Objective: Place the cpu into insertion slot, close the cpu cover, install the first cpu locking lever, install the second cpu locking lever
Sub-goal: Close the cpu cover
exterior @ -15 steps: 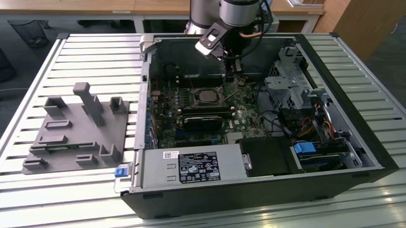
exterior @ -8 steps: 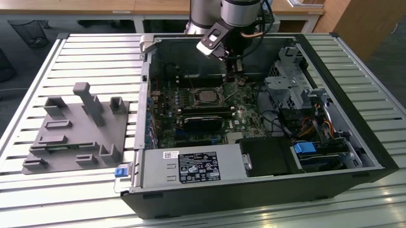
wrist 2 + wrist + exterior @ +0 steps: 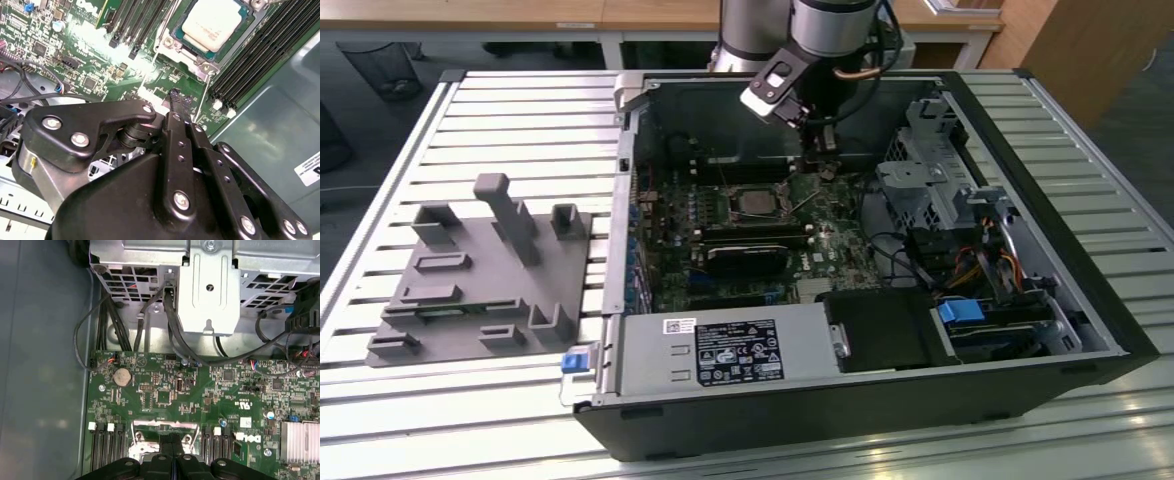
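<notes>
The cpu (image 3: 215, 22), with a pale silvery top, lies in the insertion slot (image 3: 754, 203) on the green board inside the open computer case. The cpu cover (image 3: 200, 61), a thin metal frame, lies flat around the chip. Two thin metal locking levers (image 3: 148, 75) (image 3: 205, 97) run out from the socket's corners. My gripper (image 3: 180, 97) is shut with nothing visible between its black fingers (image 3: 172, 450). Its tips hover just off the socket's edge, between the two levers. In the exterior view the gripper (image 3: 821, 165) hangs over the board, slightly to the right of the slot.
Black memory slots (image 3: 250, 55) flank the socket. A metal drive cage (image 3: 207, 287) with cables (image 3: 172, 335) stands close beyond the board. The case walls (image 3: 634, 150) box in the arm. A grey fixture (image 3: 480, 270) sits on the slatted table at the exterior view's left.
</notes>
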Controlling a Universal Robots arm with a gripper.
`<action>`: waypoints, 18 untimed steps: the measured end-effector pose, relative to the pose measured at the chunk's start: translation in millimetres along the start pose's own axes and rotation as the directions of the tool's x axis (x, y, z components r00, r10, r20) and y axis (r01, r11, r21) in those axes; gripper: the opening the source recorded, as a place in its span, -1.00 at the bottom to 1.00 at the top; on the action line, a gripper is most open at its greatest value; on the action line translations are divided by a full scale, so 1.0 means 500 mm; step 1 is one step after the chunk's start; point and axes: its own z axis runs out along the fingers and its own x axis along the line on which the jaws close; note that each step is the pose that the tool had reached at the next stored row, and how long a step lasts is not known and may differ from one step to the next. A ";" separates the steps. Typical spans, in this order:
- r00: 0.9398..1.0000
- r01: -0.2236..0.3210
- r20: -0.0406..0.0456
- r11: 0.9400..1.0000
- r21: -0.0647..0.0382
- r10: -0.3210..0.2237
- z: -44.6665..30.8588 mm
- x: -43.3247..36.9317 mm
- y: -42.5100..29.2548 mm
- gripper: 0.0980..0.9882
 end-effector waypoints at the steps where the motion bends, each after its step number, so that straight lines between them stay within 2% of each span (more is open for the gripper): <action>1: 1.000 0.000 0.000 1.000 0.001 0.000 0.001 0.000 0.003 -0.98; 10: 1.000 0.006 -0.001 1.000 0.007 -0.006 0.008 0.010 0.029 -0.98; 18: 1.000 0.006 0.000 1.000 0.010 -0.006 0.012 0.014 0.043 -0.98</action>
